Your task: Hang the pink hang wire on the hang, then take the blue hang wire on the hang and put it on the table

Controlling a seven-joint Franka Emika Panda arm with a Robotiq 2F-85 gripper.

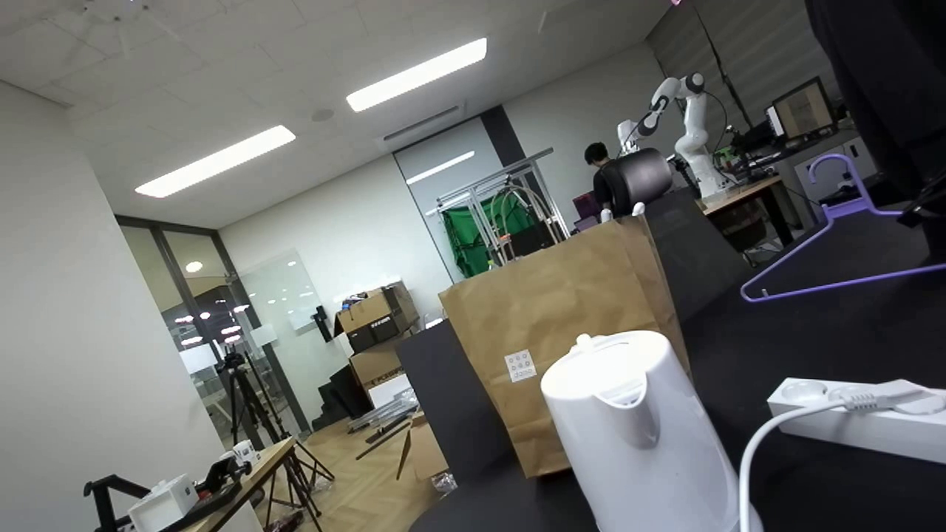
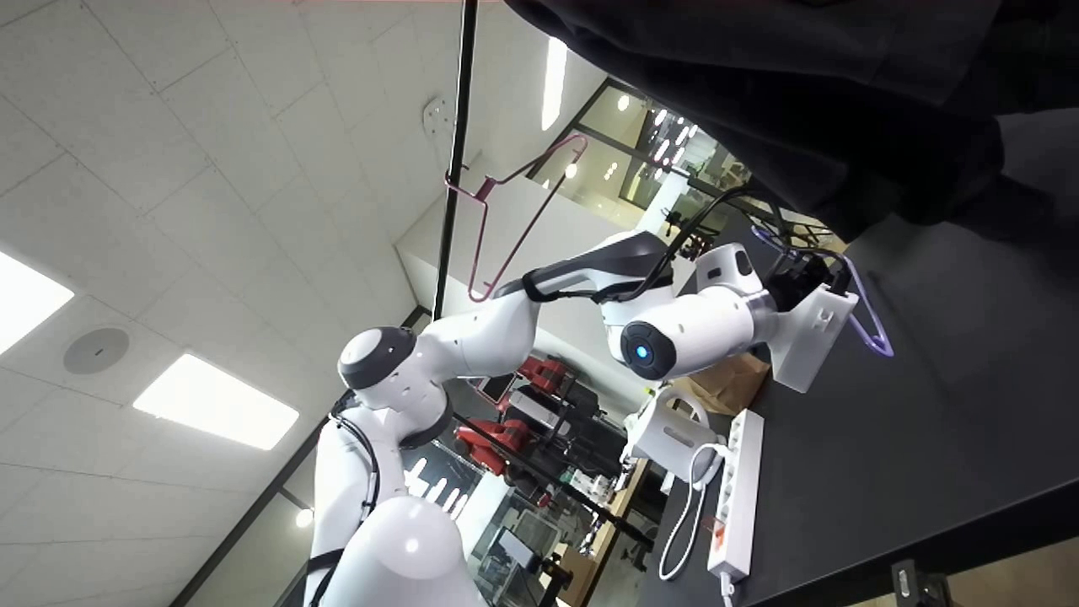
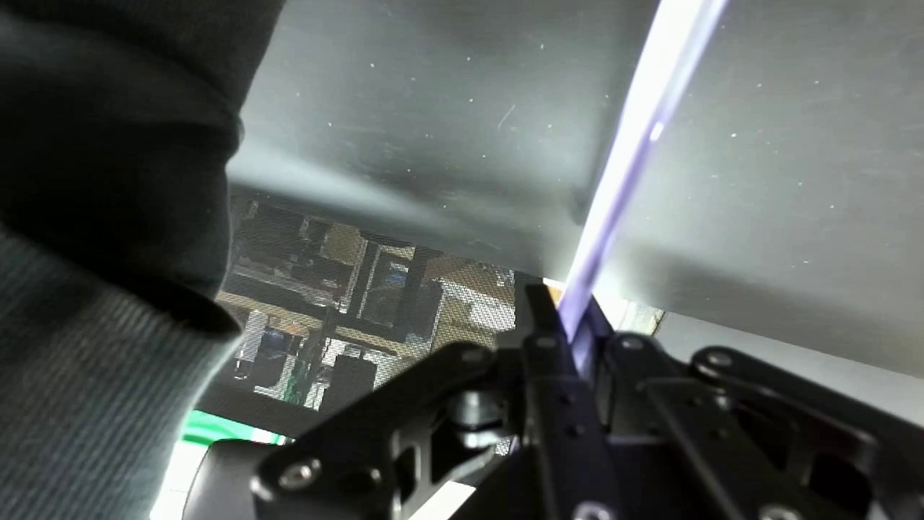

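The pink hang wire hangs by its hook on a thin black bar in an exterior view. My gripper is shut on the blue hang wire in the wrist view. The blue hang wire shows in both exterior views, with its hook up and its long bar low over the dark table. I cannot tell whether it touches the table. The gripper is at the right edge in an exterior view and partly hidden by the wrist and cables in an exterior view.
A white kettle, a white power strip with a cable and a brown paper bag stand on the table. Dark clothing is close beside the gripper.
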